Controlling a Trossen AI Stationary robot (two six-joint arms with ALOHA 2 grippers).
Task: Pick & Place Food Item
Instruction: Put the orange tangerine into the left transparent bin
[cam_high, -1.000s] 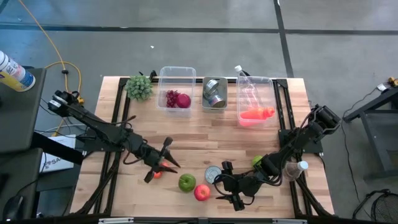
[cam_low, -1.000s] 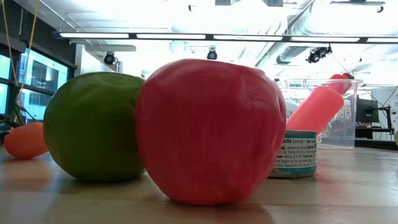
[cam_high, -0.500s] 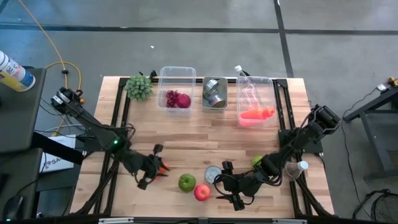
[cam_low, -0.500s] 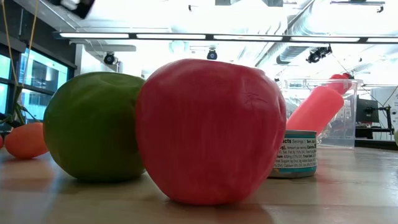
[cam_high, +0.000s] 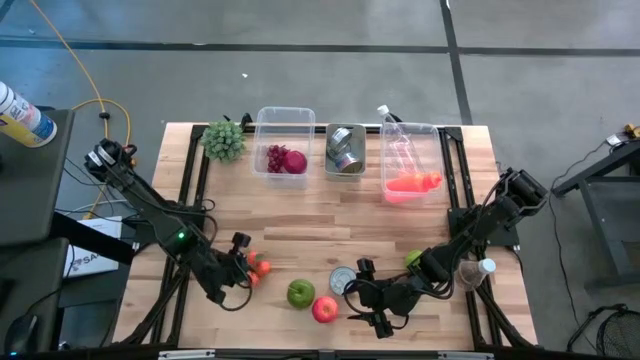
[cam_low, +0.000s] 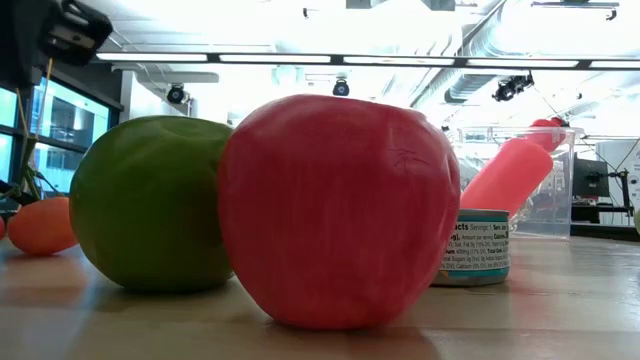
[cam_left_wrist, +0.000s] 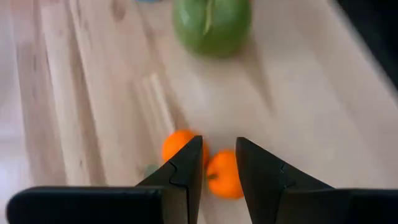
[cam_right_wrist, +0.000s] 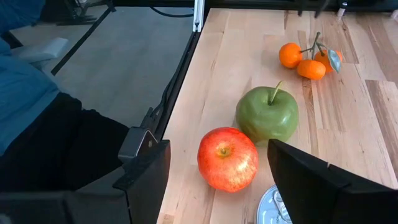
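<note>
Lowering near the round green apple (cam_high: 300, 293), left gripper (cam_high: 243, 268) hangs narrow-jawed, empty, over small orange tangerines (cam_high: 259, 267) beside it, unpicked; right gripper (cam_high: 367, 295) waits wide open.

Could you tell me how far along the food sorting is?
Done: a dark red fruit lies in the clear bin. In hand: the left gripper hovers at the small oranges, fingers narrowly apart, nothing gripped. Left: the green apple and red apple; the right gripper waits open beside them.
</note>
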